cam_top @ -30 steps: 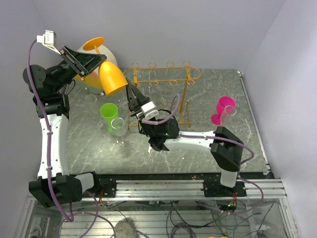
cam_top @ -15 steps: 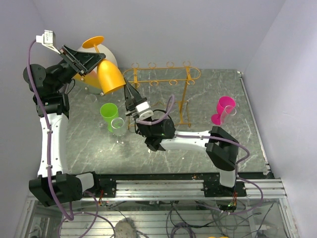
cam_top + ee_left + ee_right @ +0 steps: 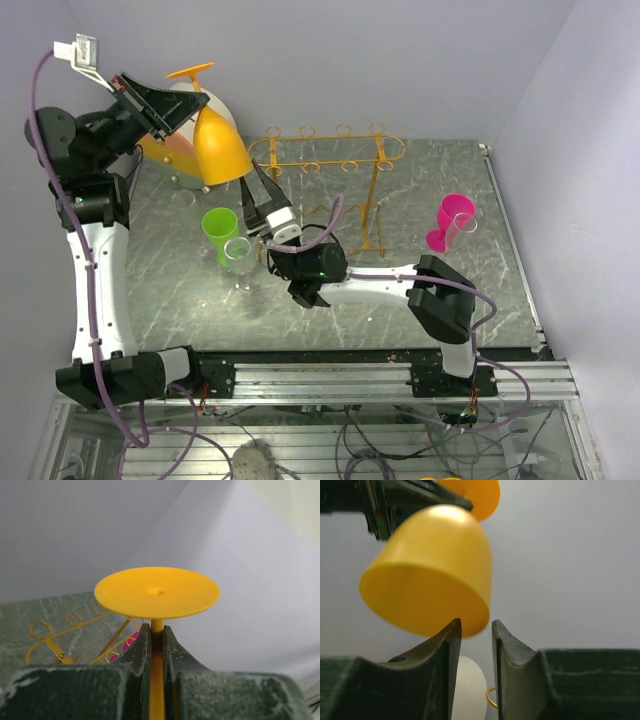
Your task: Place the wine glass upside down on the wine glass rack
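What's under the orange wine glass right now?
The right gripper, fingers open, points up below the rim of the inverted orange plastic wine glass. Its bowl hides anything else beneath.

Bright even light, soft faint shadows, overhead view sharp, wrist-view foregrounds blurred

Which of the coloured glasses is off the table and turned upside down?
The orange glass: the left gripper holds it by the stem in the air, bowl down and foot up. The green glass and the pink glass are on the table.
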Available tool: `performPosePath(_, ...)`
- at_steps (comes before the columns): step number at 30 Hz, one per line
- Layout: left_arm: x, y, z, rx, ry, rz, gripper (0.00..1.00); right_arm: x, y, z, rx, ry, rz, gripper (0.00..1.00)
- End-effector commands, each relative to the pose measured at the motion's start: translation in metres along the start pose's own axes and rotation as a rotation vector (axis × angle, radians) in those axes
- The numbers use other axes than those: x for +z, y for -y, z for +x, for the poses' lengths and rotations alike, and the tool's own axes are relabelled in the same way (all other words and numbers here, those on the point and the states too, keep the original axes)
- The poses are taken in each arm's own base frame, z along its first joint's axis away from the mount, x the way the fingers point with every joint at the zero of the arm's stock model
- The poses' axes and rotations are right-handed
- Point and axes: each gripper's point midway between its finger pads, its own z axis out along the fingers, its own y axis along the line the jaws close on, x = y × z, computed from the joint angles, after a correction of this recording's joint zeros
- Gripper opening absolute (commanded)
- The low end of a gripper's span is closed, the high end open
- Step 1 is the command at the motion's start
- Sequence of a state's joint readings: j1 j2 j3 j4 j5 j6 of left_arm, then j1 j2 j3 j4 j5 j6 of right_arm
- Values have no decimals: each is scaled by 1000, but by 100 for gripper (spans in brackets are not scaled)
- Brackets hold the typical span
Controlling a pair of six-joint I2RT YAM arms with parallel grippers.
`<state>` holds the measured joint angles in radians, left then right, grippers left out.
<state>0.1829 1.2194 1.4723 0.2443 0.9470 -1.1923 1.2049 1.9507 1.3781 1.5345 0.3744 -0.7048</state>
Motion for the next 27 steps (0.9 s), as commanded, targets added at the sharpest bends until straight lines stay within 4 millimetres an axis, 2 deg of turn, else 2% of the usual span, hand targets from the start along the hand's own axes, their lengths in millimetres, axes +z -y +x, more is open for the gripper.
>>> performPosePath(1, -4, 5, 7, -47, -81, -84, 7, 4, 29, -42, 97, 113, 89, 35)
performPosePath(2, -3, 8, 6, -36, -83, -65, 7, 4, 30, -43, 99, 114, 84, 37)
performPosePath(4, -1, 9, 3, -22, -81, -55, 7, 5, 31, -44, 98, 113, 87, 49)
performPosePath(6, 0, 0, 1, 18, -78, -94, 7, 3, 35, -45, 100, 107, 98, 64)
performPosePath(8, -1, -16, -3, 106, -78, -170, 7, -1, 44, -49, 99, 103, 114, 73)
performPosePath(13, -5, -51, -31, 394, -46, -350, 7, -17, 74, -73, 89, 86, 138, 75)
performPosePath(18, -5, -68, -64, 645, 23, -425, 7, -34, 98, -110, 93, 67, 97, 75)
performPosePath(20, -2, -79, -72, 728, 63, -424, 7, -40, 104, -116, 101, 43, 75, 76)
performPosePath(22, 8, -96, -68, 790, 69, -416, 7, -44, 113, -121, 120, 15, 66, 76)
performPosePath(24, 25, -119, -53, 882, 13, -427, 7, -47, 119, -125, 140, -6, 57, 76)
performPosePath(25, 34, -128, -41, 901, -11, -418, 7, -48, 122, -127, 141, -13, 49, 76)
performPosePath(27, 46, -141, -31, 990, -16, -401, 7, -51, 126, -130, 161, -28, 40, 76)
